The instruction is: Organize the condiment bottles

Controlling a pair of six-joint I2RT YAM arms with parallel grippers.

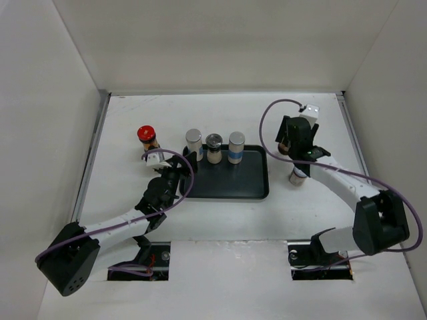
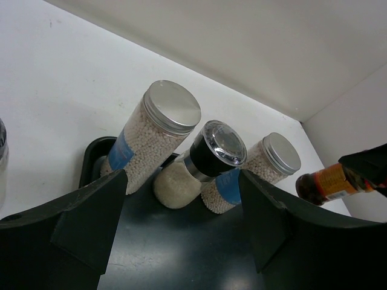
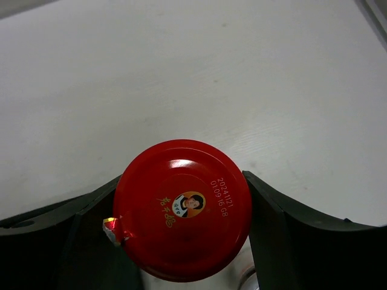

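We see the left hand [image 2: 180, 196] released, its two dark fingers [image 2: 91, 223] spread wide with nothing between them. It is poised over the left edge of the flat black rectangular tray [image 1: 247, 183] on the white table [image 1: 133, 213].

Three upright bottles stand close together in a row along the tray's far edge. On the left is a silver-capped cylinder of white granules with a blue band [image 1: 193, 142]. In the middle is a small glass grinder with a black collar [image 1: 213, 148]. On the right is a second silver-capped blue-banded cylinder [image 1: 236, 147].

Left of the tray, a red-capped dark jar [image 1: 146, 137] stands on the table. A small pale shaker [image 1: 152, 157] stands just near of it, beside the left hand.

The right hand [image 1: 291, 143], right of the tray, is clenched on another red-capped jar [image 3: 181, 205], with a finger against each side. That jar is held up off the table. One more small bottle [image 1: 298, 177] stands just near of that hand, partly under the right arm.
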